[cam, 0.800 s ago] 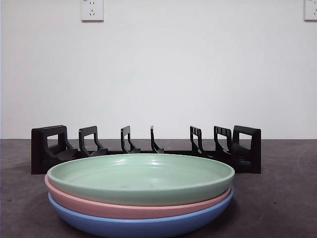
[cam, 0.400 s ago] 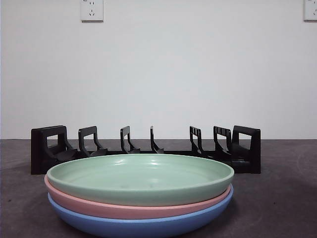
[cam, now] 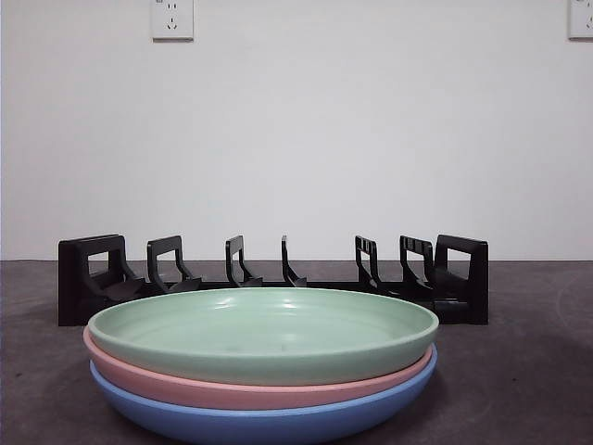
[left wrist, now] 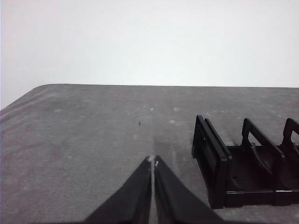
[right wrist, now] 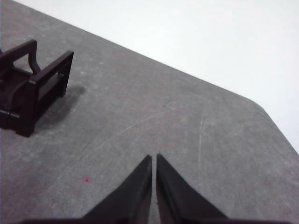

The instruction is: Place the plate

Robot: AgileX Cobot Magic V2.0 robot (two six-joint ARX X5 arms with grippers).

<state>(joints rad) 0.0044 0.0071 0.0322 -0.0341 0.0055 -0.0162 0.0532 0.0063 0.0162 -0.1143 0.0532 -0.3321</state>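
A green plate (cam: 264, 332) tops a stack with a pink plate (cam: 232, 391) and a blue plate (cam: 259, 422) under it, near the front of the table. Behind the stack stands a black slotted rack (cam: 273, 278), holding nothing. My left gripper (left wrist: 153, 163) is shut over bare table beside the rack's end (left wrist: 212, 163). The right gripper (right wrist: 154, 159) is also shut, hovering over bare table some way from the rack's other end (right wrist: 35, 86). Neither gripper shows in the front view, and no plate appears in either wrist view.
The grey table (cam: 537, 371) runs back to a white wall (cam: 371, 139) carrying two sockets. The table's rounded corners show in both wrist views.
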